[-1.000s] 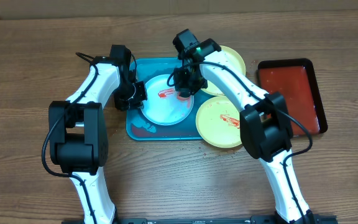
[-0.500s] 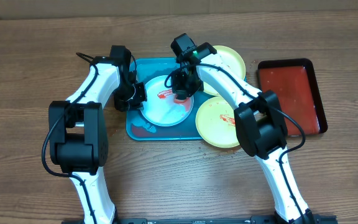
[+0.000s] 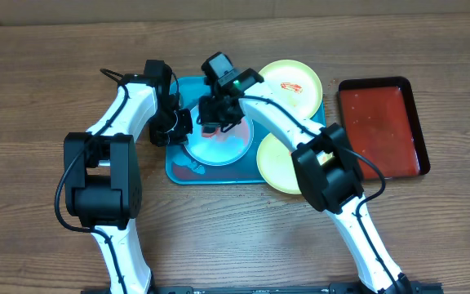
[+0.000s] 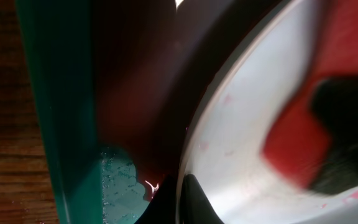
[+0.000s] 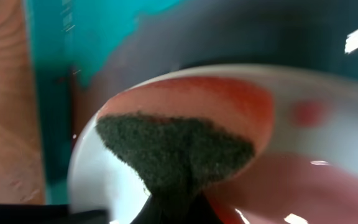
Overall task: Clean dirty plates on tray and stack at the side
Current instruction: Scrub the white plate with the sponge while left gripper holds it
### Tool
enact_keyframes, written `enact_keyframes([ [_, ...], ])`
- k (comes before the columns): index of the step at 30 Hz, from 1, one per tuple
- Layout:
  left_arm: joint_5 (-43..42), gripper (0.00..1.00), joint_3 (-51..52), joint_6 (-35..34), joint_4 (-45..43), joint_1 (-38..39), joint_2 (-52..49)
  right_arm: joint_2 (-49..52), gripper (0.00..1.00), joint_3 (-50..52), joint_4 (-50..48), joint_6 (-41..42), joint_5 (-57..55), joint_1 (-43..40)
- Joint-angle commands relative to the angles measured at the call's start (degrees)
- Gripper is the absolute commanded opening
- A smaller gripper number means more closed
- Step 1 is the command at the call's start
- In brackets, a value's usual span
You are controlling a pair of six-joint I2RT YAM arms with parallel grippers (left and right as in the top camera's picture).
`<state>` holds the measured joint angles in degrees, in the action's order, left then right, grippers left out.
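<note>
The pale blue-white plate lies on the turquoise tray. My left gripper is shut on its left rim; in the left wrist view the gripper pinches the plate edge above the tray. My right gripper is shut on a red sponge with a dark scouring pad, pressed on the plate's upper left part. The sponge also shows blurred in the left wrist view. One yellow plate with a red smear sits at the tray's back right. Another yellow plate lies at the front right, partly under the right arm.
A smaller red tray with a black rim lies on the wooden table to the right. Red sauce smears mark the turquoise tray's front left corner. Both arms reach in from the near edge and meet over the tray.
My right gripper has slid the sponge leftward across the blue-white plate, uncovering the back yellow plate. The red smear on the blue-white plate still partly shows. The left gripper has not moved.
</note>
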<state>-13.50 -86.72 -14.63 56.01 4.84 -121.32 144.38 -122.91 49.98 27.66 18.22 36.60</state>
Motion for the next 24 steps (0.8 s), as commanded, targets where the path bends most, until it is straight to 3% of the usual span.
enact_keyframes([
  [1, -1.6, 0.04, 0.4, 1.8, 0.3, 0.4, -1.2, 2.9, 0.04, -0.1, -0.9, 0.9, 2.5, 1.6],
  [11, -1.5, 0.04, 0.4, 1.8, 0.3, 0.4, -1.2, 2.8, 0.04, -0.1, -1.5, 0.9, -17.7, -2.0],
  [18, -1.4, 0.04, 0.4, 1.8, 0.2, 0.4, -1.2, 1.5, 0.04, -0.6, 2.4, 0.4, -20.1, -6.4],
  [24, -1.4, 0.04, 0.4, 1.8, -0.5, 0.4, -1.2, -0.4, 0.04, -0.6, 12.3, 0.5, -20.1, -8.2],
])
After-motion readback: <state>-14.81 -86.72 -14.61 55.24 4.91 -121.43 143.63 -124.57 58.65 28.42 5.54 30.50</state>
